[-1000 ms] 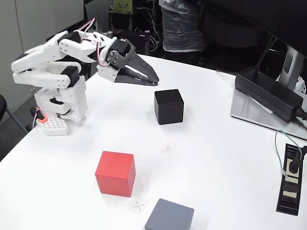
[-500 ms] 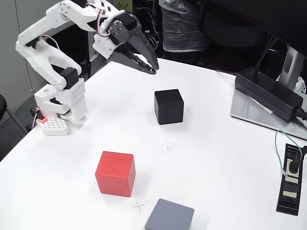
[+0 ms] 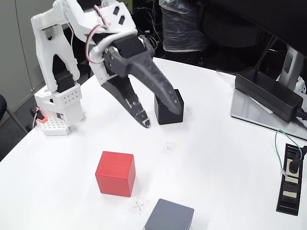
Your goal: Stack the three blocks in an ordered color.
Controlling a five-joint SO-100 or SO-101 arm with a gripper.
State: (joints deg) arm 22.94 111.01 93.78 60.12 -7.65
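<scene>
In the fixed view the black block (image 3: 163, 115) stands on the white table (image 3: 225, 158) near the middle. The red block (image 3: 115, 173) sits nearer the front left, and the grey block (image 3: 170, 216) is at the bottom edge, partly cut off. My gripper (image 3: 162, 117) reaches down from the white arm, open, with nothing between its dark fingers. One finger (image 3: 165, 93) crosses in front of the black block's top and hides part of it. The other fingertip (image 3: 144, 120) hangs just left of that block. Neither finger touches the block.
A black power adapter (image 3: 268, 93) lies on a grey plate at the right. A power strip (image 3: 290, 184) with a cable sits at the right edge. A small white perforated block (image 3: 53, 126) rests by the arm's base. Faint X marks (image 3: 139, 206) dot the table.
The arm has swung forward and up from the back of the table. Its gripper, shut or nearly shut before, now stands open well above the table. The blocks have not moved.
</scene>
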